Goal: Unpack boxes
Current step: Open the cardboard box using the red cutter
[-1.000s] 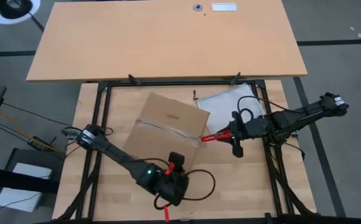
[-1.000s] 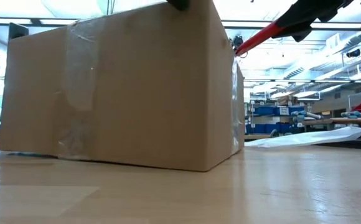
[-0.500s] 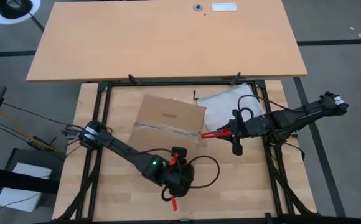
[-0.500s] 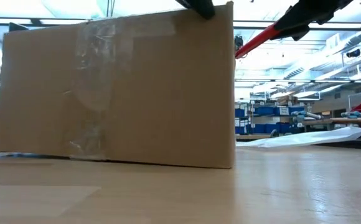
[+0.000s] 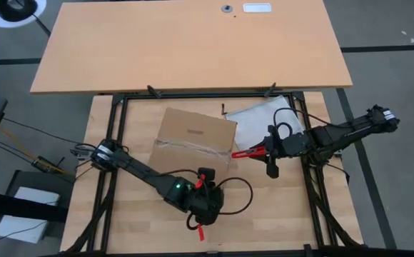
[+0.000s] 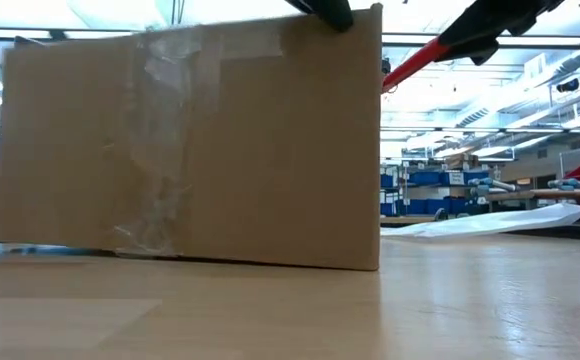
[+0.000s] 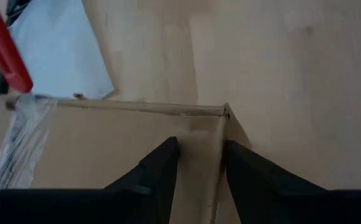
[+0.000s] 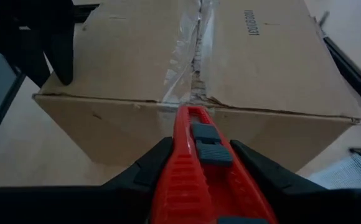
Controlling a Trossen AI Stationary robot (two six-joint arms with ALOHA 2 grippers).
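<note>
The brown cardboard box (image 5: 193,132) stands shut on the table, with clear tape (image 8: 190,37) along its top seam. My left gripper (image 7: 200,155) is at the box's near-right top corner (image 7: 225,110), with its fingers a little apart. One finger is over the top face and one is beside the near face. In the low view the left gripper (image 6: 325,10) shows at the box's upper right. My right gripper (image 8: 199,149) hovers right of the box, shut on a red box cutter (image 5: 244,152). The cutter's tip (image 8: 187,111) is close to the taped seam's right end. I cannot tell whether the tip touches the box. My left gripper straddles the top's near edge (image 7: 218,155), just short of the corner, and does not pinch it. The fingers lie along that edge, slanting down toward the table's right. The outer finger (image 6: 338,14) lies against the near face; whether the other touches the top is hidden. My right gripper pinches the cutter's red handle (image 8: 196,186) between its two fingers, one on each long side. The fingers come from the table's right, slanting down, and lie along the cutter. The cutter is clear of the table, its front end pointing at the box.
A white flat bag (image 5: 260,118) lies on the table at the far right, behind the cutter. Black frame rails (image 5: 118,143) border the work area. A larger wooden table (image 5: 193,43) stands beyond the far edge. Bare tabletop lies near and right of the box.
My left gripper has gone toward the table's right with the box's near-right corner. The box has turned on the table: a second ago one upright corner pointed at the near edge, and now a broad face does. The right gripper and cutter have kept still.
</note>
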